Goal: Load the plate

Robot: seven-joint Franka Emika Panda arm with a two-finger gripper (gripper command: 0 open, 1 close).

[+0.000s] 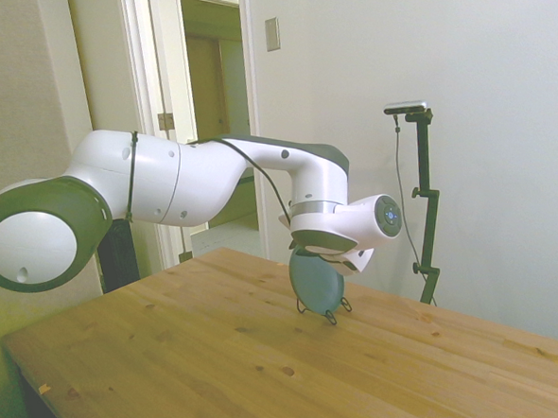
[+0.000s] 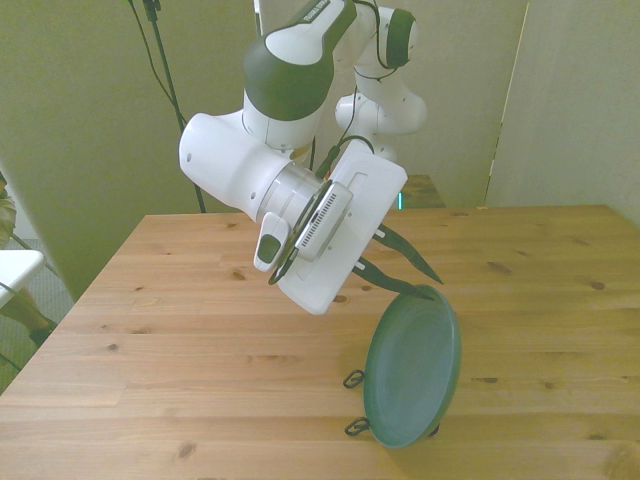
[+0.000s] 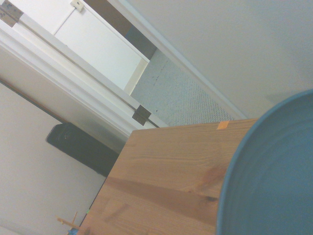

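The plate [image 2: 413, 368] stood nearly on edge in a black wire stand [image 2: 354, 379] on the table [image 2: 180, 340], toward the near edge at the front view's right, its concave face turned to the front view's left; in the wrist view it filled one corner as a teal curve [image 3: 274, 176]. The gripper [image 2: 405, 262] hung just above its rim, dark fingers [image 2: 412, 255] apart, one either side of the top edge, though whether they touched it could not be told.

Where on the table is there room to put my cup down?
Most of the wooden table is bare, especially the front view's left. It is crowded only around the dark teal-green round plate, standing on edge in the thin black wire stand beneath the gripper.
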